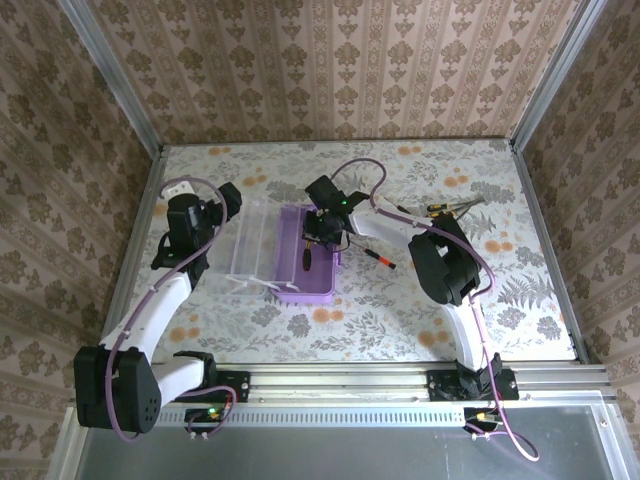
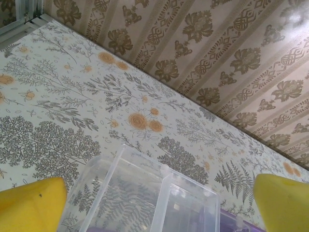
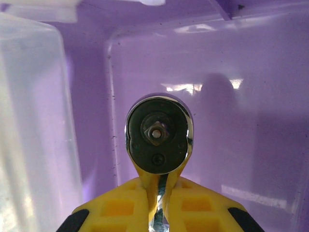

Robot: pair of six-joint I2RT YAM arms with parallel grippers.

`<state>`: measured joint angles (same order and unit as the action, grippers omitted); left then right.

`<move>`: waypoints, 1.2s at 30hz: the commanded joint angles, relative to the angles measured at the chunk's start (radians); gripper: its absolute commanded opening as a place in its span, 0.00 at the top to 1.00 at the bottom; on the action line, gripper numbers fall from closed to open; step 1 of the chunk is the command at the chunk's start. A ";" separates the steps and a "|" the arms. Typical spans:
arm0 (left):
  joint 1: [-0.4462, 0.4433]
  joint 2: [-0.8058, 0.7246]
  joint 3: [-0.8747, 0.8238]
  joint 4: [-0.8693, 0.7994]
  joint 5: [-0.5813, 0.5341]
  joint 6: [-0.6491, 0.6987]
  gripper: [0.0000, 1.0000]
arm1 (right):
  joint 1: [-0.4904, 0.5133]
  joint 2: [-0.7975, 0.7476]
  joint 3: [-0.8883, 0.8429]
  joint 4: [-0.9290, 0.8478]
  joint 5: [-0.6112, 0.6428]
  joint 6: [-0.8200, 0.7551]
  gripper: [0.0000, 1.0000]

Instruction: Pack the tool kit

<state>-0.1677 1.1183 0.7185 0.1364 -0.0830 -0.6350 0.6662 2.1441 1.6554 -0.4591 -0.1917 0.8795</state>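
The purple box sits near the middle of the table, with its clear lid swung open on the box's 9 o'clock side.

The right end effector is down inside the box. Its yellow fingers are pressed together, pinching the thin metal handle of a ratchet. In the right wrist view the ratchet's round black head, with its square drive, stands just beyond the fingertips at 12 o'clock, in front of the purple floor of the box.

The left end effector hangs over the lid's edge, spread wide, with nothing between its yellow fingertips.

A screwdriver lies on the table just beside the box at 3 o'clock. More tools lie farther off at 2 o'clock.
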 commanded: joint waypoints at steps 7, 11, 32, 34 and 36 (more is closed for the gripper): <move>0.007 0.006 -0.008 0.049 0.040 -0.008 0.00 | 0.009 0.054 0.047 -0.012 -0.006 0.007 0.85; 0.006 0.015 -0.007 0.050 0.053 -0.009 0.00 | 0.008 0.076 0.069 -0.030 -0.018 0.009 0.78; 0.005 0.011 -0.009 0.086 0.118 -0.028 0.00 | -0.009 -0.172 0.067 -0.142 0.142 -0.024 0.69; 0.004 0.008 -0.011 0.091 0.131 -0.037 0.00 | -0.024 -0.217 0.039 -0.166 0.169 -0.049 0.69; -0.003 0.001 -0.009 0.093 0.154 -0.053 0.00 | -0.046 -0.286 -0.014 -0.192 0.201 -0.096 0.67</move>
<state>-0.1688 1.1324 0.7151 0.1913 0.0246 -0.6571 0.6506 1.9484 1.6947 -0.5705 -0.0807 0.8459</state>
